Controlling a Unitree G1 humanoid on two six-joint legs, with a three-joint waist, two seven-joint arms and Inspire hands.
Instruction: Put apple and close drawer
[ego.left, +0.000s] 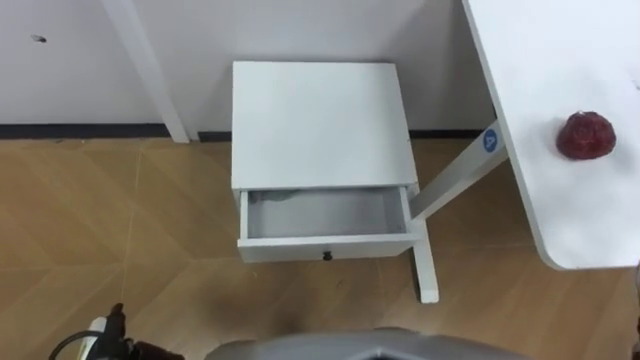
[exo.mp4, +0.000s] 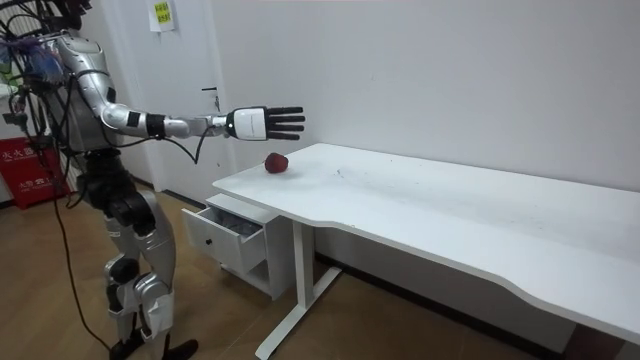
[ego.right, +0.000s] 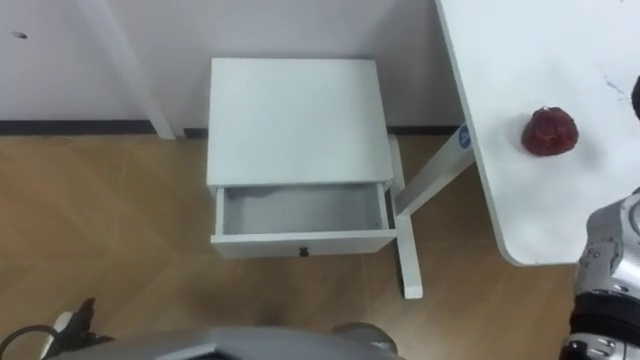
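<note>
A dark red apple (ego.left: 585, 136) lies near the rounded corner of the white desk (ego.left: 530, 60) on my right. The low white cabinet (ego.left: 320, 120) stands before me. Its drawer (ego.left: 300, 248) is pulled out, and something greyish lies inside it. In the room view my right hand (exo.mp4: 262, 122) is stretched out in the air over the desk corner, fingers straight and spread, a little above and short of the apple (exo.mp4: 276, 162). It holds nothing. Its silver forearm enters the right eye view at the lower right edge. A small part of my left hand (ego.left: 108, 335) shows at the bottom left.
The desk's white leg and foot (ego.left: 425, 262) stand right beside the drawer's right end. A slanted white post (ego.left: 150, 70) rises at the wall to the left of the cabinet. Wooden floor lies around the cabinet. I stand upright facing it.
</note>
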